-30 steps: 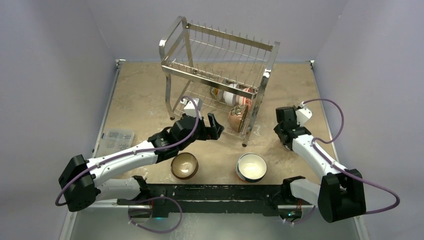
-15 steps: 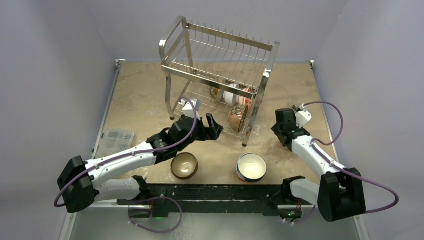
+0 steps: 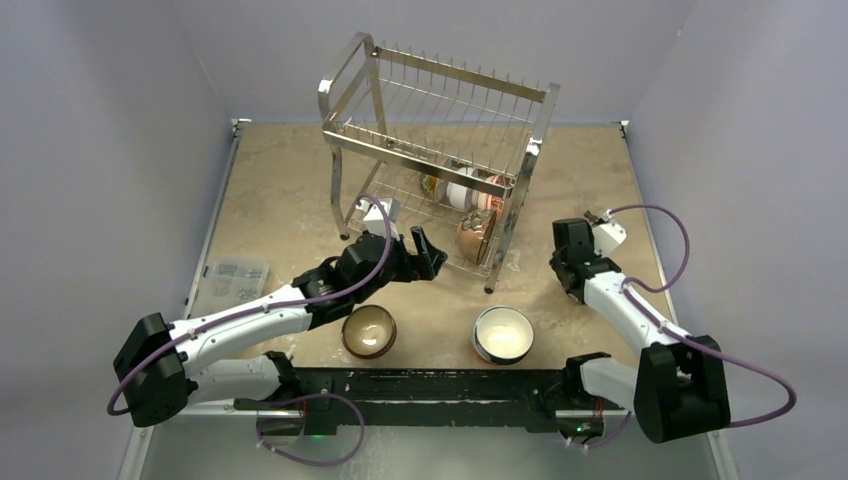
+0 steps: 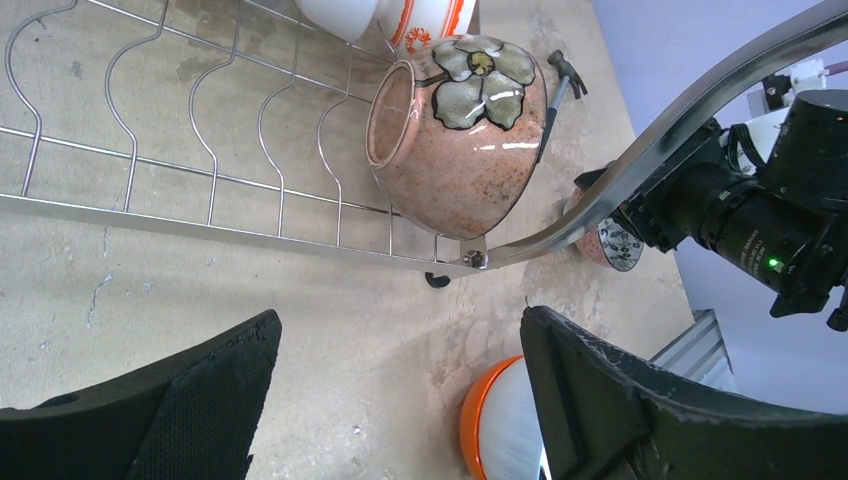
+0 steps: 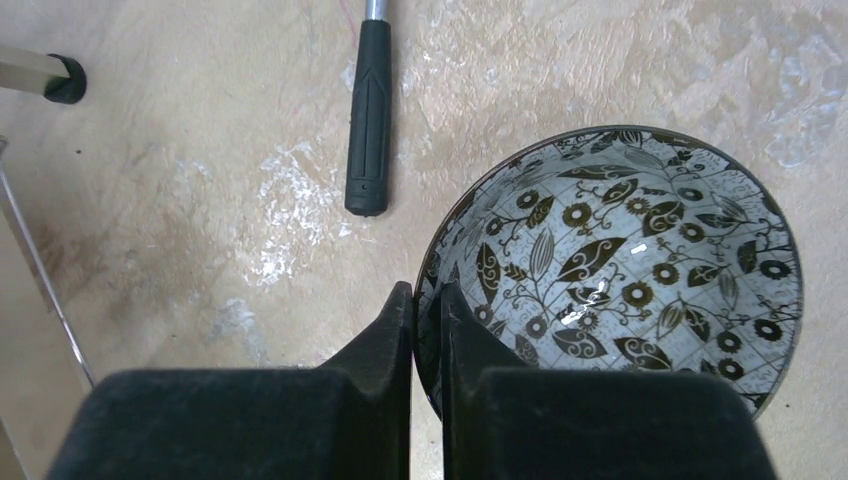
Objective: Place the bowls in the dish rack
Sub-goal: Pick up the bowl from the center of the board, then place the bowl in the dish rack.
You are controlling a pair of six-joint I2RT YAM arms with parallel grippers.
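The dish rack [image 3: 440, 150], a tall chrome wire frame, stands at the back of the table. On its lower tier a pink floral bowl [image 4: 460, 120] lies on its side beside a white-and-orange bowl [image 4: 420, 15]. A brown bowl [image 3: 368, 331] and an orange-sided white bowl [image 3: 502, 334] sit near the front edge. My left gripper [image 4: 400, 330] hangs open over bare table just in front of the rack, holding nothing. My right gripper [image 5: 427, 295] is shut on the rim of a leaf-patterned bowl [image 5: 640, 260], one finger inside and one outside. From above, that bowl is hidden under the right gripper [image 3: 570, 285].
A black-handled tool [image 5: 368, 110] lies on the table between the patterned bowl and the rack's foot [image 5: 62, 78]. A clear plastic box of small parts [image 3: 230, 282] sits at the table's left edge. A black rail [image 3: 420, 385] runs along the near edge.
The right gripper's jaws have closed onto the patterned bowl's rim, and its wrist has shifted a little. The left arm has barely moved.
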